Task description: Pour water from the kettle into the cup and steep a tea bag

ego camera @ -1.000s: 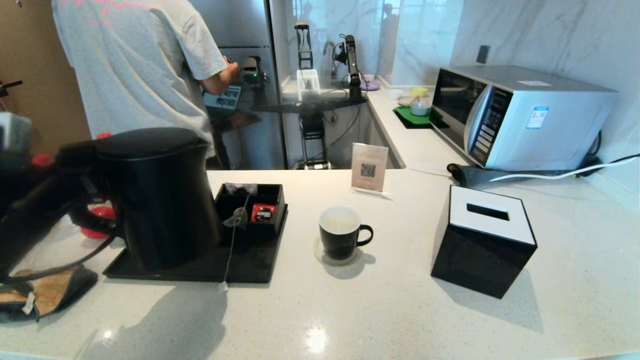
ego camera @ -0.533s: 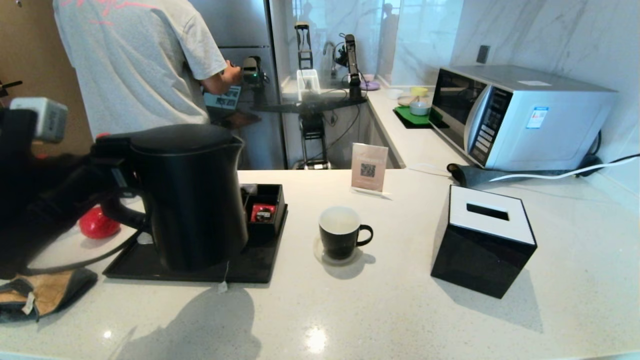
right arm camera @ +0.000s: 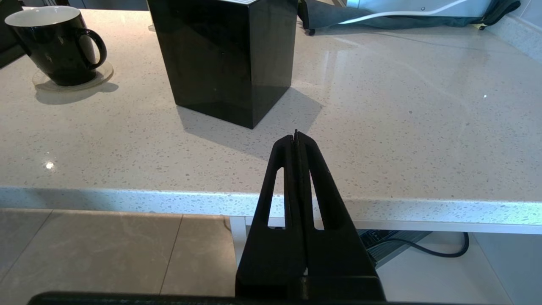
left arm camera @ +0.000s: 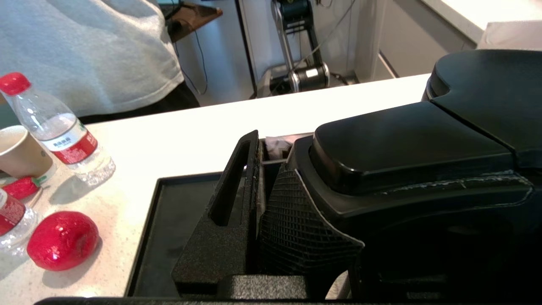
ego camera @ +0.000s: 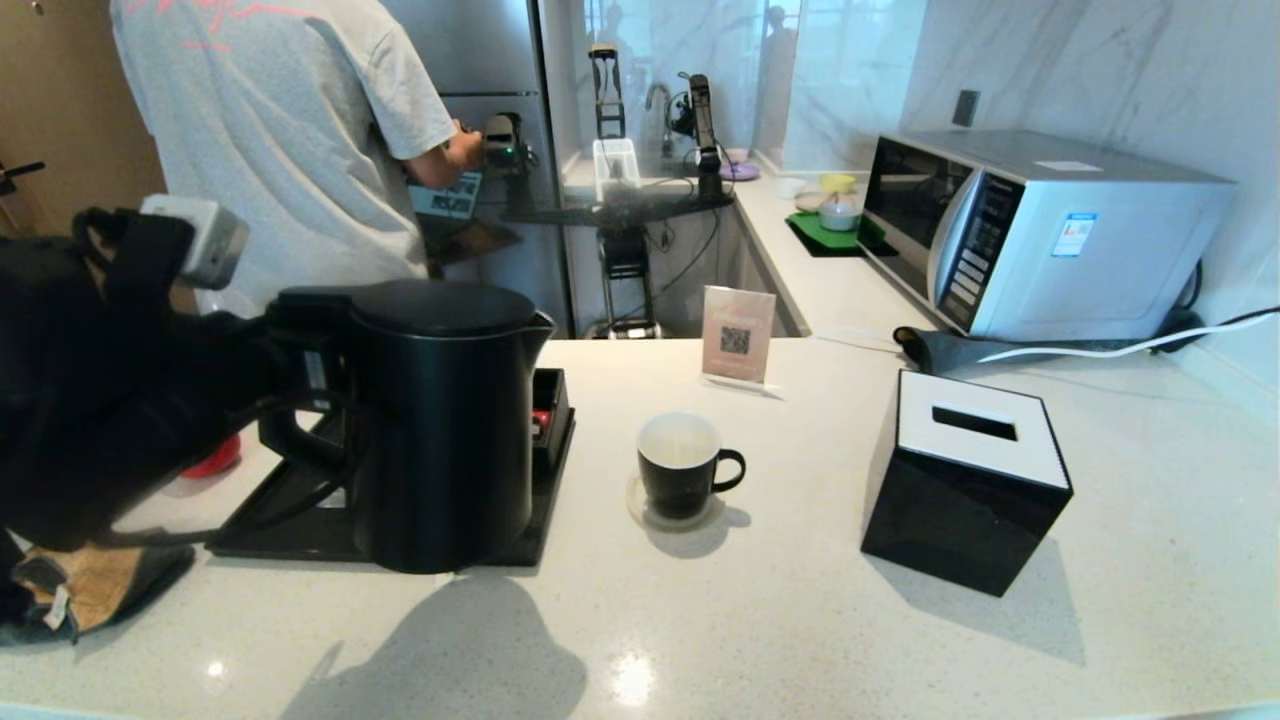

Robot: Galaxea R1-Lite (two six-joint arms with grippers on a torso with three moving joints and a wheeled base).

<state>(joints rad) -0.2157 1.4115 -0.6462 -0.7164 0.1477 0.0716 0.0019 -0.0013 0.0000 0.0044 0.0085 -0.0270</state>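
Observation:
The tall black kettle [ego camera: 440, 420] stands upright over the right end of the black tray [ego camera: 290, 535], spout toward the cup. My left gripper [ego camera: 290, 400] is shut on its loop handle; in the left wrist view the left gripper [left arm camera: 264, 178] shows one finger [left arm camera: 228, 203] pressed against the handle [left arm camera: 406, 144]. The black cup [ego camera: 680, 470] with a white inside sits on a clear coaster right of the tray, also seen as cup [right arm camera: 55, 42]. Whether it holds water I cannot tell. The tea bag is hidden behind the kettle. My right gripper [right arm camera: 296, 136] is shut and empty, parked off the counter's front edge.
A black tissue box [ego camera: 965, 480] stands right of the cup, with a microwave [ego camera: 1030, 230] behind it. A QR sign [ego camera: 738, 335] stands behind the cup. A red ball [left arm camera: 62, 240], bottles [left arm camera: 59, 131] and a paper cup [left arm camera: 19, 150] sit left of the tray. A person [ego camera: 280, 130] stands beyond.
My left arm has carried the kettle rightward toward the cup. It now covers the compartment box and the tea bag that showed a second ago. The cup has not moved.

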